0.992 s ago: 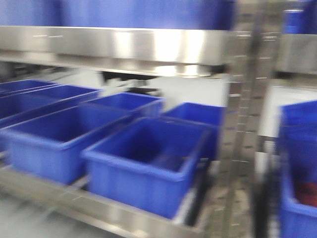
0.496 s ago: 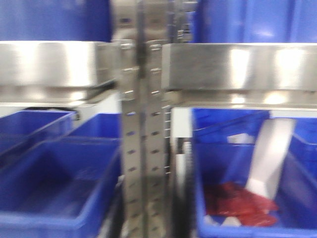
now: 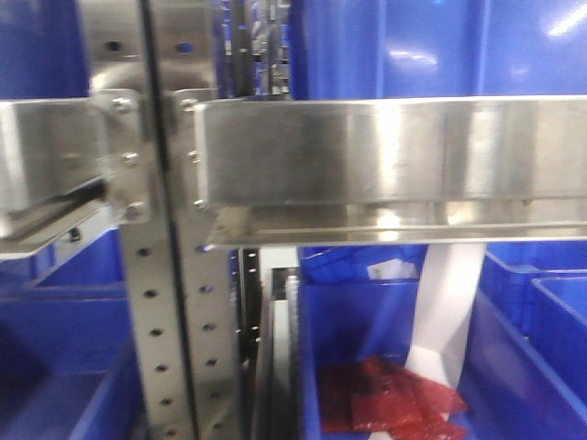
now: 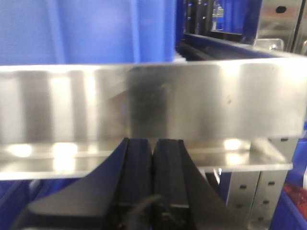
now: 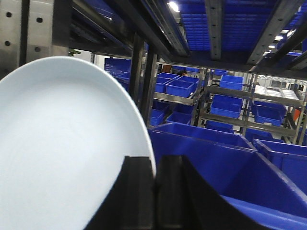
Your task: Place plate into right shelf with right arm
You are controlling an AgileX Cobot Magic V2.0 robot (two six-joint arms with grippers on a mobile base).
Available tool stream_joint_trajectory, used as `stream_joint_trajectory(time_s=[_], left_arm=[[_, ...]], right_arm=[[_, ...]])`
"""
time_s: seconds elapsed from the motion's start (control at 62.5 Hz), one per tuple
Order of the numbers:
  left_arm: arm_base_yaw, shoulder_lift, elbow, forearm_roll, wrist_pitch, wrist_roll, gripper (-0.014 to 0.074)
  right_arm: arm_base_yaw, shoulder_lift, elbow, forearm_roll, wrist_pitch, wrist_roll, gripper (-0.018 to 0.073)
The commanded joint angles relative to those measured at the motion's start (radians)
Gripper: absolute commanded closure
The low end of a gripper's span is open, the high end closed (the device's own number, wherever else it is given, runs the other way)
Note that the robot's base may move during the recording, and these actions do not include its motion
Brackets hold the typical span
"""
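Right wrist view: the right gripper (image 5: pixel 154 165) is seen pinched on the rim of the plate (image 5: pixel 62 153), the rim running down into the narrow gap between the jaws. The plate is held on edge and fans out from the gripper toward 9 to 11 o'clock, filling the left of the frame; nothing is seen under it. A blue bin (image 5: pixel 206 148) lies just beyond the gripper at 2 o'clock, and a perforated upright of the shelf (image 5: pixel 14 28) stands at 10 o'clock, with dark crossbars overhead. From this the plate is judged lifted and brought in among the shelf's members, but not yet set down: lowering it onto a place in the shelf and letting go are left to be done. In the left wrist view the left gripper (image 4: pixel 152 146) is shown pressed together on nothing, facing a steel beam (image 4: pixel 144 105). In the front view red packets (image 3: pixel 385 408) are seen low at 5 o'clock
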Motion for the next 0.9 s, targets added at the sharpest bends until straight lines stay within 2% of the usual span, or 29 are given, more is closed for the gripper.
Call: stream_joint_trajectory(time_s=[0.0, 0.88], left_arm=[[-0.004, -0.011, 0.008, -0.009, -0.085, -0.003, 0.0643], [-0.004, -0.011, 0.008, -0.009, -0.085, -0.003, 0.0643]], right_arm=[[-0.001, 0.008, -0.028, -0.006, -0.089, -0.005, 0.0531], [-0.001, 0.020, -0.064, -0.005, -0.114, -0.005, 0.0531]])
